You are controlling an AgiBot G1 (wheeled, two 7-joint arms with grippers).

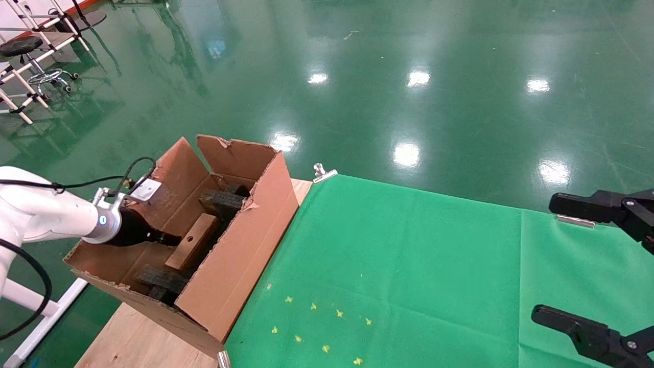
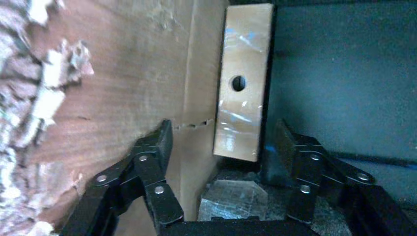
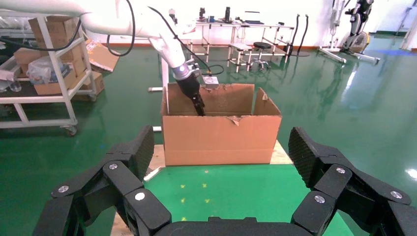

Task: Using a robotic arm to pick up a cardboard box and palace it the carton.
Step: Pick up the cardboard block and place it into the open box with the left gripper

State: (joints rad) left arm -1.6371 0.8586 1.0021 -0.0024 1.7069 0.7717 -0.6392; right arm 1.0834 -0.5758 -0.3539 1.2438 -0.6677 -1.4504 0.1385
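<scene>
My left claw [image 2: 226,152] hangs wide open inside the carton [image 1: 240,255], gripping nothing; the cardboard box [image 2: 243,81] lies just ahead on the black foam, long axis running away (right claw [image 3: 221,162] open, parked far off).

Carton [image 1: 240,245] common to all views

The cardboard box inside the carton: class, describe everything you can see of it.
The cardboard box is small, closed, reddish-brown and oblong, with a round hole in its upper face and glossy tape on it. It lies tilted inside the carton, resting on black foam blocks. The left gripper is inside the carton beside it, fingers open, not gripping it.
</scene>
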